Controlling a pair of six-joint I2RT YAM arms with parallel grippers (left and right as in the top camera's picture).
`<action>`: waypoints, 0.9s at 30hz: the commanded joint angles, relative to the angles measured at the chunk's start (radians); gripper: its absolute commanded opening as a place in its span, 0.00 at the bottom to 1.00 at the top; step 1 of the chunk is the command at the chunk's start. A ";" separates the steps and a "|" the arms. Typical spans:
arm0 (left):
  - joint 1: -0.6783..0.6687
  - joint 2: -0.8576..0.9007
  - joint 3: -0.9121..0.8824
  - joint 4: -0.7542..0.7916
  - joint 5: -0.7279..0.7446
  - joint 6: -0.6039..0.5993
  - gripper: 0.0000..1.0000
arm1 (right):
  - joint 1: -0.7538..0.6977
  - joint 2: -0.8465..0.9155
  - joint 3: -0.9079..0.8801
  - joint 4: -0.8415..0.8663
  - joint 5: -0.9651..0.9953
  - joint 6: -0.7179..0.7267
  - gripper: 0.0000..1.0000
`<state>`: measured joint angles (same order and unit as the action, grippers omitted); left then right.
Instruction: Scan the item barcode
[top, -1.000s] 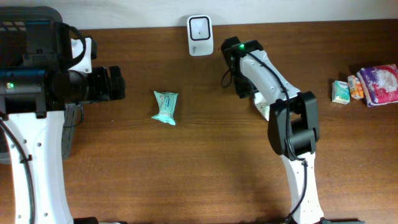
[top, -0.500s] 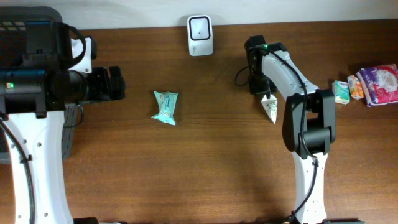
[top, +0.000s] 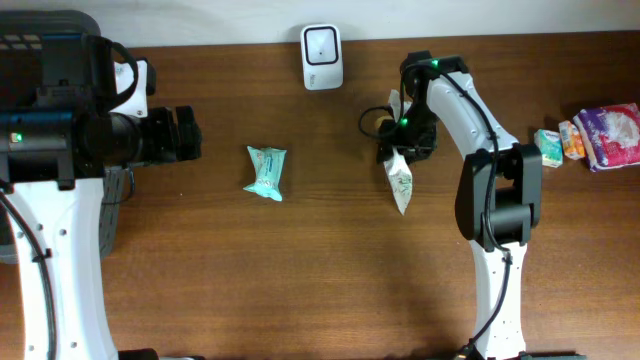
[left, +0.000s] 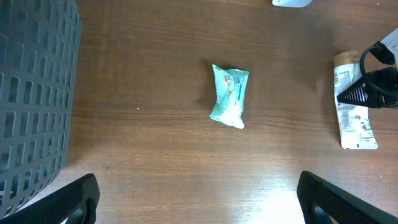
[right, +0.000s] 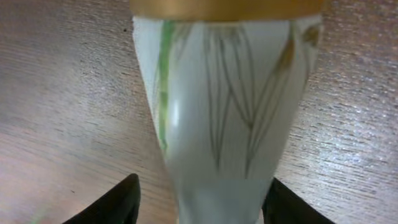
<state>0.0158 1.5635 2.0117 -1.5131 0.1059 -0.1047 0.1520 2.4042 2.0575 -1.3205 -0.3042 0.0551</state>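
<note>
The left arm hangs over the left side of the wooden table with the left gripper spread as wide as it goes, holding and touching nothing. The bare wood shows between its jaws.

The right arm reaches in from the front edge, and the right gripper sits low over the upper end of a pouch. In the wrist view its fingers stand parted, one on each side of the pouch. A strip of table shows between the near finger and the pouch, while the other finger looks close against it. The pouch moves with the gripper and seems to be held.

A dark mesh basket stands at the far left, but its inside cannot be seen from here.

The pouch is white with green leaf lines and a gold band, and it is tilted with the gold band end raised. It is in front of the scanner and to its right, apart from it. The scanner is a small white unit at the back edge.

A teal packet lies between the two grippers, touched by neither. A cluster of small packs sits at the far right edge.
</note>
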 joint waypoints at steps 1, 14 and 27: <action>-0.002 -0.003 0.002 0.002 0.010 0.012 0.99 | 0.005 -0.008 -0.008 -0.019 0.001 -0.003 0.57; -0.002 -0.003 0.002 0.002 0.010 0.012 0.99 | 0.085 -0.008 -0.076 -0.131 0.135 -0.002 0.54; -0.002 -0.003 0.002 0.002 0.010 0.012 0.99 | 0.083 -0.008 -0.083 -0.138 0.132 0.004 0.04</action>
<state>0.0158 1.5635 2.0117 -1.5135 0.1059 -0.1047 0.2306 2.4004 1.9919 -1.4540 -0.1780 0.0570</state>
